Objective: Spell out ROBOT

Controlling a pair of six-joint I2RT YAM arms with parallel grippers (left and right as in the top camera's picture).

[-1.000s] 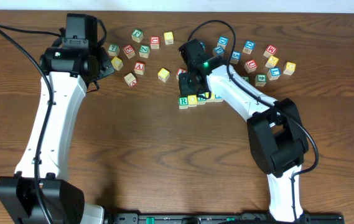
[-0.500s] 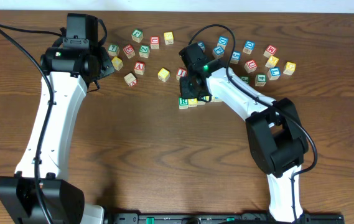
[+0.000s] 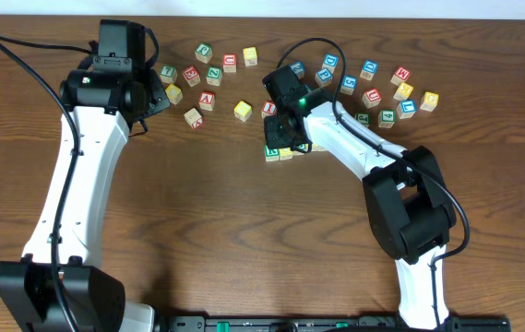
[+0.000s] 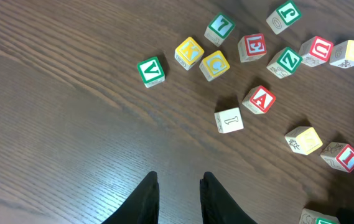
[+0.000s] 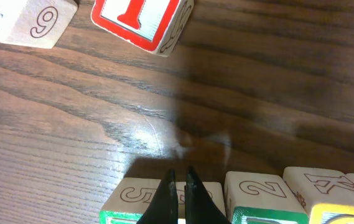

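Five small wooden alphabet cubes form a row running 3 to 9 o'clock at table centre. Right gripper, fingers pressed together and holding nothing, sits at the row's left end, tips just at the end cube's top edge. Left gripper, nearly closed and empty, hangs well apart toward 10 o'clock.

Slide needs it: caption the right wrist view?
Shut right hand poised over a row of wooden letter cubes, red-lettered cube beyond.

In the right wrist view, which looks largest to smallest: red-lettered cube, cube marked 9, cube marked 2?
1. The red-lettered cube and cube marked 9: both cropped, cannot rank them.
2. The cube marked 2, visibly narrower.
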